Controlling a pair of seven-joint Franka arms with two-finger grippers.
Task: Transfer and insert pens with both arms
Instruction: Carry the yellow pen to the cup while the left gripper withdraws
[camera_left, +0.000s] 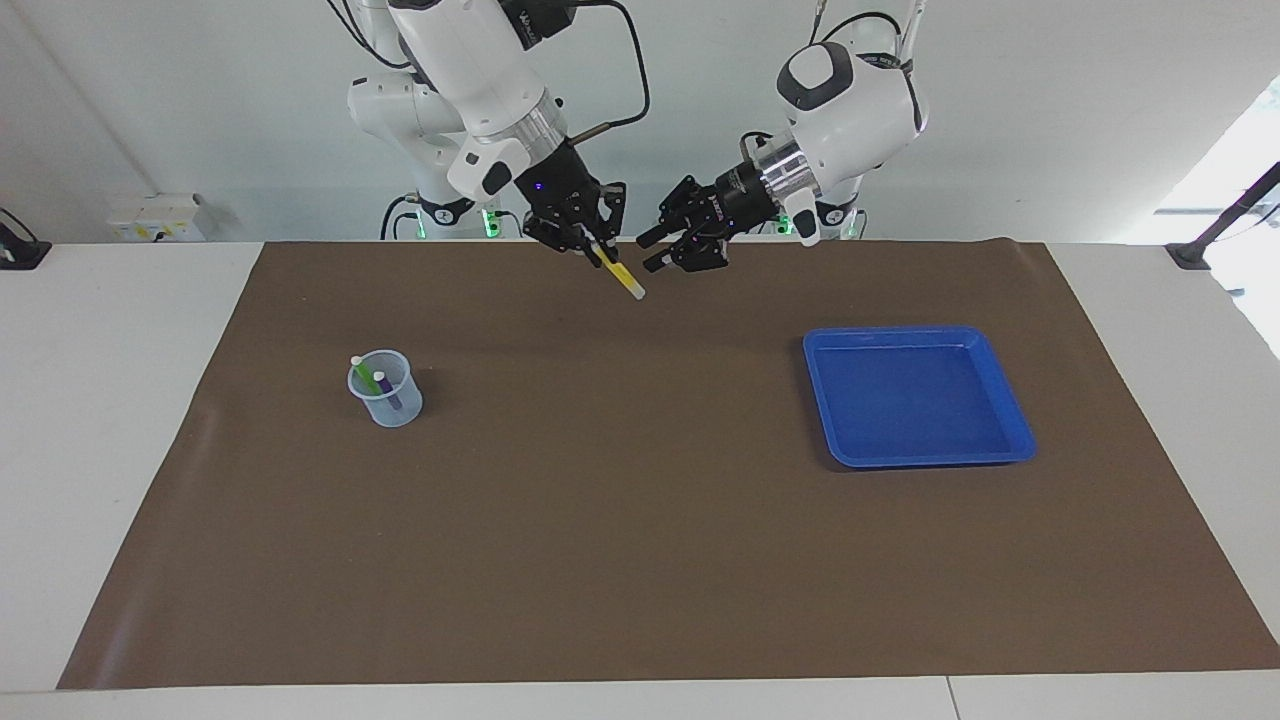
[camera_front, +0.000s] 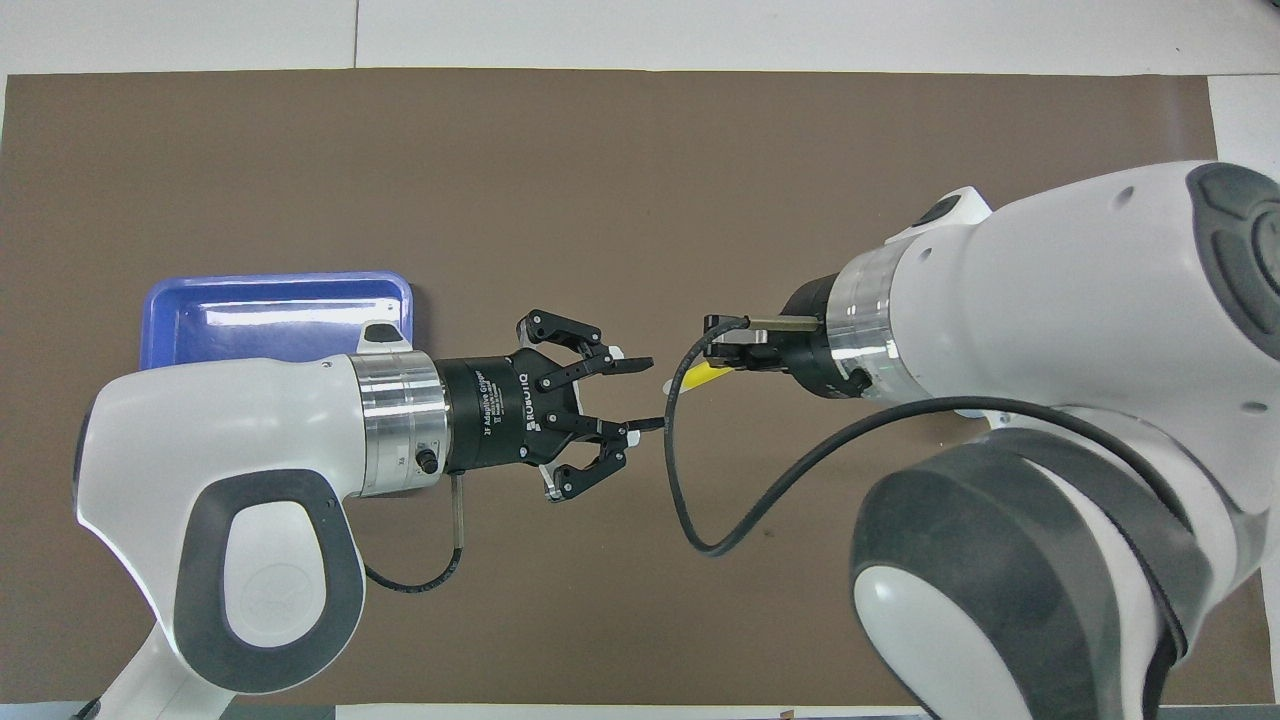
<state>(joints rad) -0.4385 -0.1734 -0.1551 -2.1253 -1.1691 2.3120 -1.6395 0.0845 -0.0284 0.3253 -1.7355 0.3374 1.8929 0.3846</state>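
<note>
Gripping the yellow pen (camera_left: 617, 273) by its upper end, the right end effector (camera_left: 590, 243) hangs above the brown mat, pen slanting down from its fingertips. Beside it, the left end effector (camera_left: 655, 250) stands released, empty. So shallow a pinch could let the pen pivot or miss the cup (camera_left: 386, 388).
</note>
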